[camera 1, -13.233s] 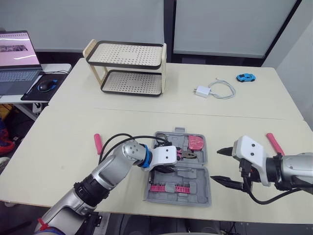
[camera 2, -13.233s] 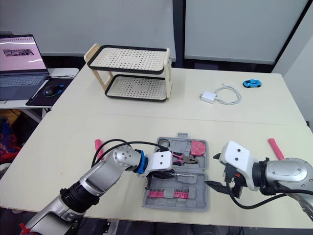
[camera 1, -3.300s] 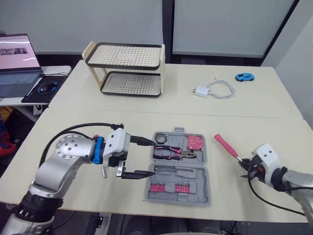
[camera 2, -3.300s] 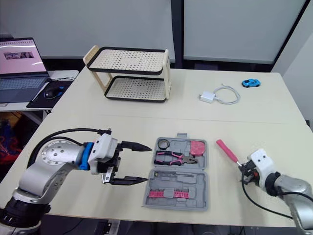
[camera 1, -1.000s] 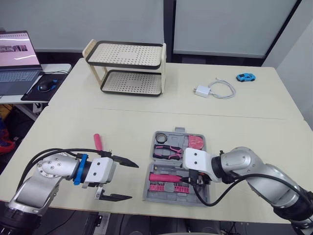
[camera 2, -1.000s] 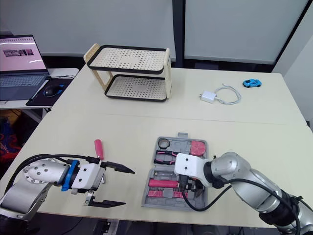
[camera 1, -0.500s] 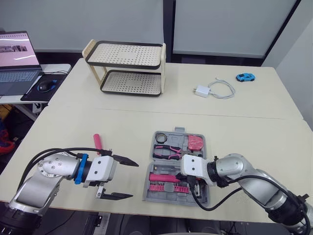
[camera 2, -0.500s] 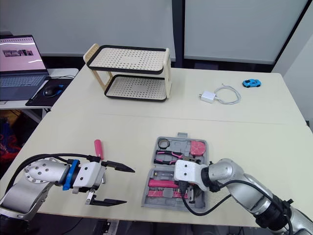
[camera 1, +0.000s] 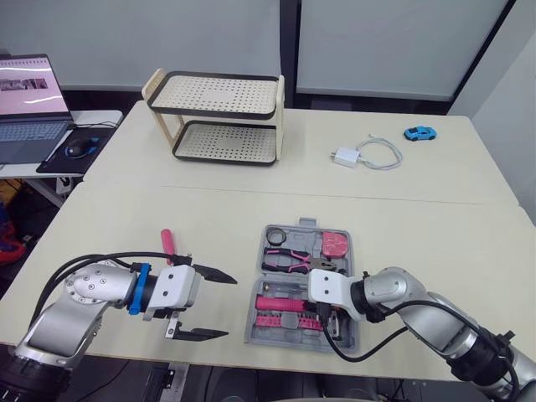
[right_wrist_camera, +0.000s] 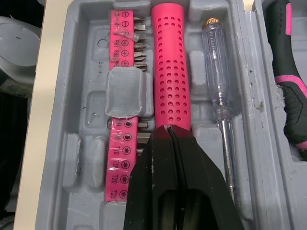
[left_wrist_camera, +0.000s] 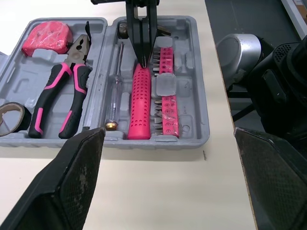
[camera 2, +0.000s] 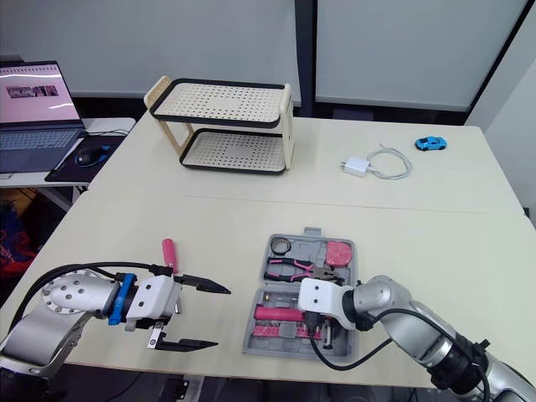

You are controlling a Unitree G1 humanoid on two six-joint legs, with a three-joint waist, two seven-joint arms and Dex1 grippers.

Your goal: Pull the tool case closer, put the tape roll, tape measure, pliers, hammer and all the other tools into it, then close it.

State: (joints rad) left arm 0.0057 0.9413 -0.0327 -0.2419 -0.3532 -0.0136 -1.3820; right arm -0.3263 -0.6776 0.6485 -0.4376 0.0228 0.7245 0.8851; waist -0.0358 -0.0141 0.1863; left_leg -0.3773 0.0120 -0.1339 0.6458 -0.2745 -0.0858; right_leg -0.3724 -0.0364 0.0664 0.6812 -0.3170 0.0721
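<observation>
Left eye view has the pale table (camera 1: 126,209) taking up most of the scene. A two-tier perforated rack (camera 1: 222,117) stands toward its far side. An open laptop (camera 1: 29,96) sits on a separate surface off to the left.

The grey tool case (left_wrist_camera: 201,96) lies open near the table's front edge, between the two arms. The left gripper (camera 1: 230,306) hovers just left of the case with its fingers (camera 1: 219,275) spread wide and nothing between them. The right gripper (right_wrist_camera: 167,128) is down over the case's front half. Its fingers are pressed together to a narrow point that touches the end of the pink hammer (left_wrist_camera: 140,103) handle (the head is mostly hidden behind them).

The hammer lies in its slot between a clear-handled screwdriver (left_wrist_camera: 115,96) and a pink strip of bits (left_wrist_camera: 167,96). In the case's other half lie the pliers (left_wrist_camera: 72,86), with the pink tape measure (left_wrist_camera: 47,37) at one end and the tape roll (left_wrist_camera: 12,117) at the other.

A small pink tool (camera 1: 167,244) rests on the table outside the case, just behind the left gripper. Well apart, on the far right of the table, lie a white charger with its cable (camera 1: 364,154) and a blue toy car (camera 1: 420,132).
</observation>
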